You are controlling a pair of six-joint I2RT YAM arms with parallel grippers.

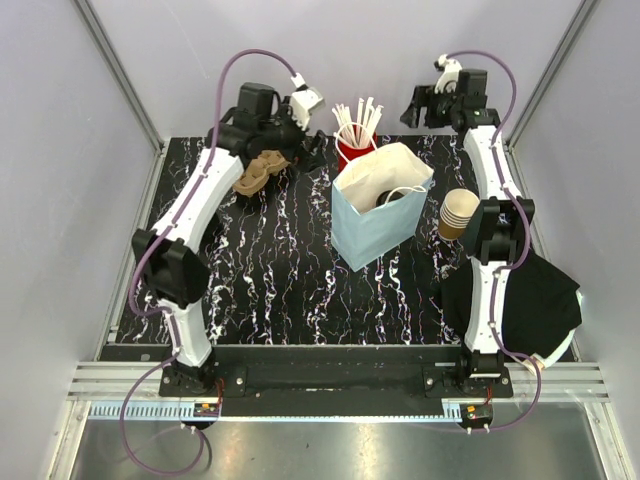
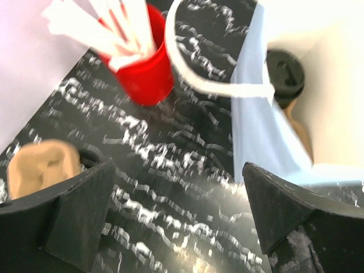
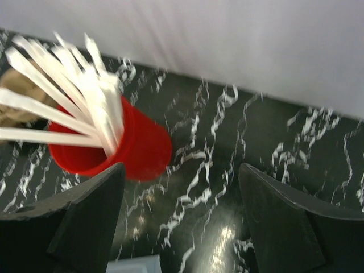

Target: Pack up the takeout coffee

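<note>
Black cloth (image 1: 530, 300): one, at the near right of the tabletop (image 1: 270, 270), beside the right arm.
Stack of brown cups (image 1: 460, 213): one stack, just right of the bag; the number of cups in it cannot be told.
Pale blue paper bag (image 1: 370, 230): one, upright, mouth open.
Takeout coffee (image 2: 286, 71): one, black-lidded, standing inside the bag, to the right of the left hand (image 2: 176, 227) and not touching it.
Left hand: jaws wide apart, empty.
Brown pulp tray (image 1: 258, 172): one, left of that hand.
Red cup (image 3: 133, 151): one; its white sticks (image 3: 68, 108) are too blurred to count.
Right hand (image 3: 182, 222): one, jaws spread, empty, over bare tabletop beside the red cup.
</note>
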